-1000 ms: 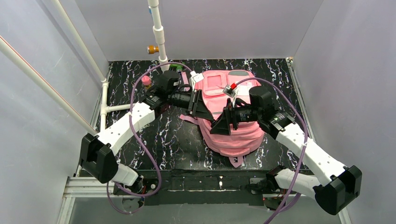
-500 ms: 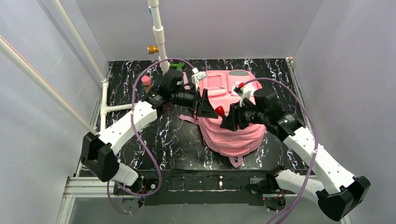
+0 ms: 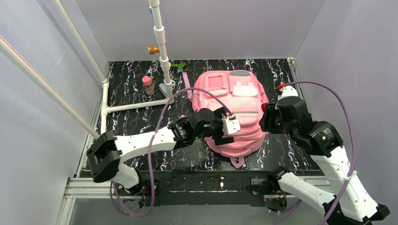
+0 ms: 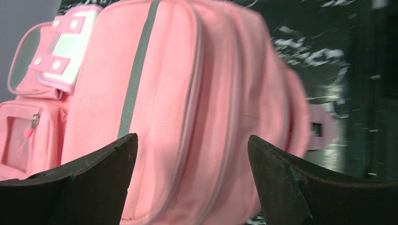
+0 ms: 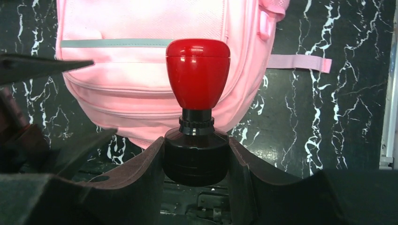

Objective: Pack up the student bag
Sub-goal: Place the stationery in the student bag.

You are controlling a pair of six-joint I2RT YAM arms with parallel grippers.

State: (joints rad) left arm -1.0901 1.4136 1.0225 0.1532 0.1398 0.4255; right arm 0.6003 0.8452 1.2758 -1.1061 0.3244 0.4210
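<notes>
The right gripper (image 5: pixel 196 150), clamped on a red-knobbed black item (image 5: pixel 197 70), has the student bag (image 5: pixel 141 84) just beyond its tips, lengthwise away, while the wide-open left gripper (image 4: pixel 191 139) sits nearer the bag's side.

Bottle (image 3: pixel 148 86) left of student bag (image 3: pixel 244 105)

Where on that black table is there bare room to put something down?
Bare table shows between the near edge and the left arm, and in the far right corner beyond the student bag. Crowded: the far left, with white pipe, small pink bottle and green item, and both flanks of the bag, where the right fingers hold a red-topped item.
</notes>
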